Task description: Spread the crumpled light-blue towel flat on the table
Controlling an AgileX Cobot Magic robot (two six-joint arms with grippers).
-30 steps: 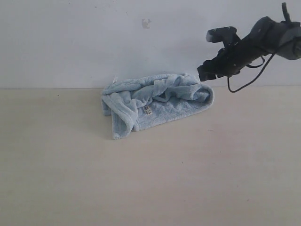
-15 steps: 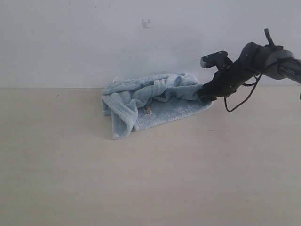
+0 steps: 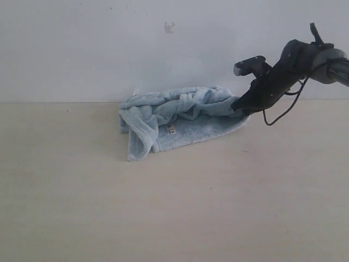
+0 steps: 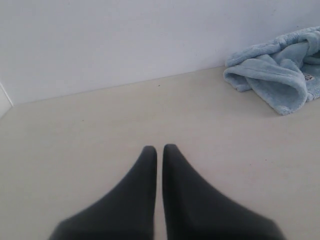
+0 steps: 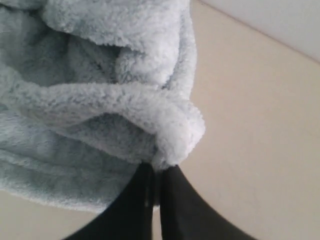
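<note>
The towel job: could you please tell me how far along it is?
Early. Done: the right pincer has closed on a fold at the edge of the towel. In hand: that grip, ready for a pull. Left: the whole spreading, since the towel lies bunched on the table; the left pincer is shut, apart from it.

Fluffy terry towel (image 3: 180, 114); smooth, prob. matt table (image 3: 174, 207)

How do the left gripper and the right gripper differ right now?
The right gripper is shut on a fold at the edge of the towel; the left gripper is shut on nothing. The right one is at the towel's right end in the exterior view; the left one sits over bare table, well apart from the towel. Both have dark, tapered fingers.
</note>
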